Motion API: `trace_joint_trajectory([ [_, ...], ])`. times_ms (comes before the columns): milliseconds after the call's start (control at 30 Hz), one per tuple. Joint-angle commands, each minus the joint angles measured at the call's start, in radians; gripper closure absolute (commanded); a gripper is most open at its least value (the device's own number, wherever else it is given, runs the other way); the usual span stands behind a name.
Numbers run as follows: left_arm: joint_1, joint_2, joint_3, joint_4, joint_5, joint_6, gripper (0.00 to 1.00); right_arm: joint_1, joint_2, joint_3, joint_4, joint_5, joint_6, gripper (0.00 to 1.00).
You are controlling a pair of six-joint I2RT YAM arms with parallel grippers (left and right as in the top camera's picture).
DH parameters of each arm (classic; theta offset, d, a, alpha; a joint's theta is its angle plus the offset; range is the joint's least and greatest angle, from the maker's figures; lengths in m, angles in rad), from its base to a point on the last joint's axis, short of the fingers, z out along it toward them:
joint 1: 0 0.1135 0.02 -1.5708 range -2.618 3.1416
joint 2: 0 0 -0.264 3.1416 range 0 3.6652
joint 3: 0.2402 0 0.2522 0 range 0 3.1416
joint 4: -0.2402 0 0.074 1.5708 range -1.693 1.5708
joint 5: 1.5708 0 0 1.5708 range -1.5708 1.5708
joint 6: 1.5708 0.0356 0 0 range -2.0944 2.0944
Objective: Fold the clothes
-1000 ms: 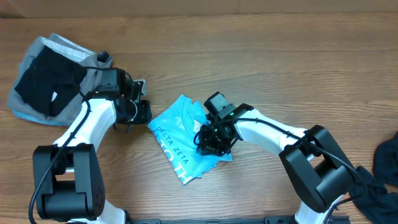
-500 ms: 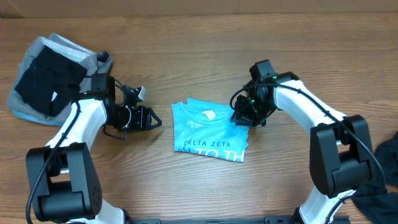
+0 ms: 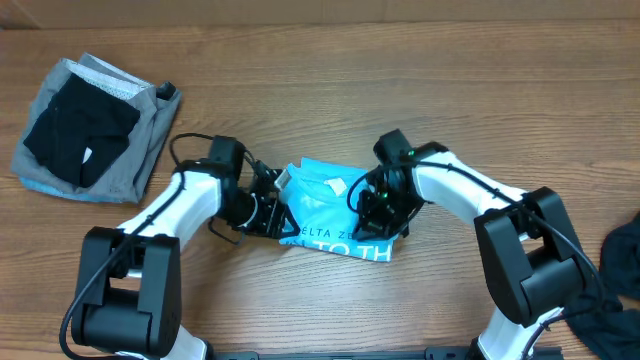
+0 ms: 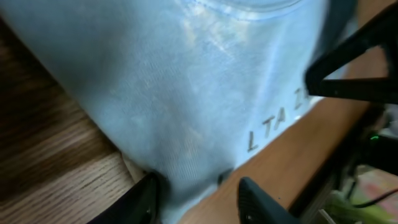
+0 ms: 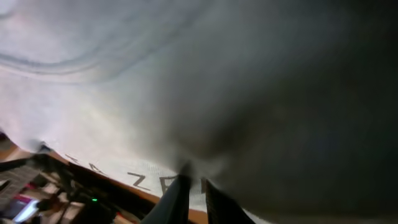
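Note:
The light-blue T-shirt [image 3: 322, 208] lies folded at the table's middle, white lettering along its near edge. My left gripper [image 3: 276, 216] is at its left edge. In the left wrist view the jaws [image 4: 199, 194] stand apart with the shirt's corner [image 4: 186, 93] between them. My right gripper [image 3: 378, 212] is on the shirt's right part. In the right wrist view its fingers [image 5: 191, 184] are pinched together on the fabric [image 5: 124, 93]. A pile of black and grey garments [image 3: 85, 125] lies at the far left.
A dark garment [image 3: 620, 270] lies at the right edge of the table. Bare wooden tabletop [image 3: 320, 90] surrounds the shirt. Both arms reach in from the near edge.
My left gripper has moved right, from bare table to the shirt's left edge. My right gripper has moved a little way across the shirt. The shirt's left side still lies flat.

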Motion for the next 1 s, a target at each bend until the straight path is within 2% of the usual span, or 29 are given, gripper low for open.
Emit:
trace_joint_trajectory([
  [0, -0.027, 0.007, -0.023, 0.028, -0.114, -0.045, 0.80, -0.003, -0.019, -0.098, 0.107, 0.005, 0.146, 0.85],
  [67, -0.014, 0.007, -0.014, 0.041, -0.204, -0.060, 0.96, -0.010, -0.019, -0.151, 0.176, 0.016, 0.183, 0.85],
  [200, 0.084, 0.007, 0.030, 0.036, -0.253, -0.082, 0.96, -0.026, -0.019, -0.164, 0.157, 0.050, 0.177, 0.85],
  [400, 0.235, 0.007, 0.140, -0.012, -0.226, -0.078, 0.79, -0.030, -0.019, -0.164, 0.156, 0.050, 0.175, 0.85],
  [500, 0.270, 0.007, 0.180, -0.057, -0.131, -0.021, 0.59, -0.030, -0.019, -0.164, 0.156, 0.050, 0.175, 0.85],
  [700, 0.239, 0.007, 0.167, -0.197, -0.004, 0.095, 0.57, -0.030, -0.019, -0.158, 0.155, 0.021, 0.136, 0.85],
  [800, 0.202, 0.007, 0.139, -0.199, 0.019, 0.094, 0.57, -0.030, -0.022, -0.135, 0.137, 0.003, 0.089, 0.85],
  [867, 0.165, 0.007, 0.131, -0.187, 0.115, 0.099, 0.66, -0.030, -0.045, -0.103, 0.116, -0.026, 0.014, 0.85],
  [967, 0.106, 0.007, 0.131, -0.143, 0.207, 0.100, 0.88, -0.030, -0.117, -0.058, 0.089, -0.025, -0.030, 0.86],
])
